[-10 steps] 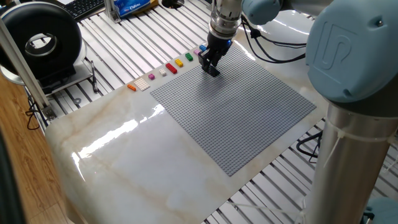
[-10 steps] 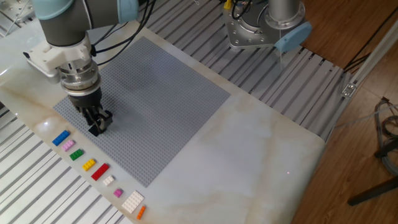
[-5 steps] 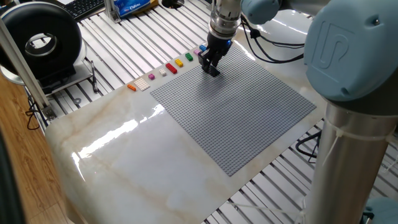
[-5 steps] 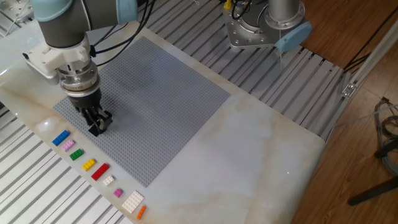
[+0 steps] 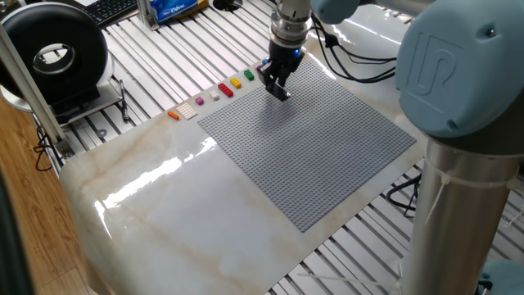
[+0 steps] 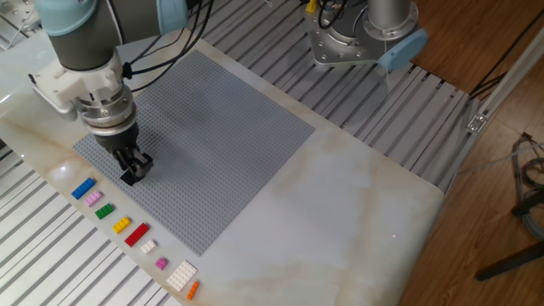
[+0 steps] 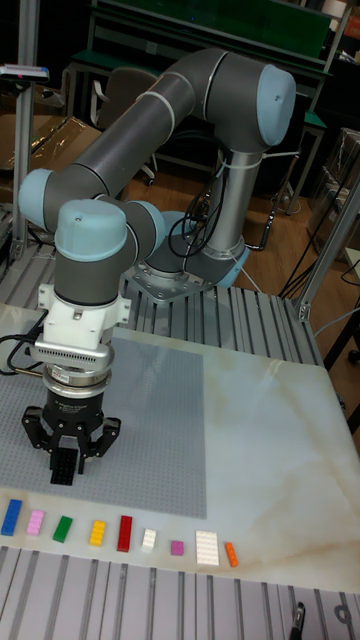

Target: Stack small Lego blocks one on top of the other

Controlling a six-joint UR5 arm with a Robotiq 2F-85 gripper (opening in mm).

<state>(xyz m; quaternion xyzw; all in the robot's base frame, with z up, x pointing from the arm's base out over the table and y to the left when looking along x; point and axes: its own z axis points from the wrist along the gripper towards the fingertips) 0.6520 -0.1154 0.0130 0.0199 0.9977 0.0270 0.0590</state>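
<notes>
- Marble-look desk (image 6: 357, 195) on slatted metal; grey studded baseplate (image 6: 204, 127) covers its upper-left part in the other fixed view.
- Fingers (image 6: 132, 170) narrow, pinched on a black brick (image 7: 63, 470), low over the baseplate's left edge.
- Over the last second the arm has hardly moved over the plate; black brick is still with it. Judged: carrying, not yet placed.
- Blue brick (image 6: 82, 189) and pink brick (image 6: 93, 199) lie in the row of loose bricks at lower left, just off the plate. No stack yet.
</notes>
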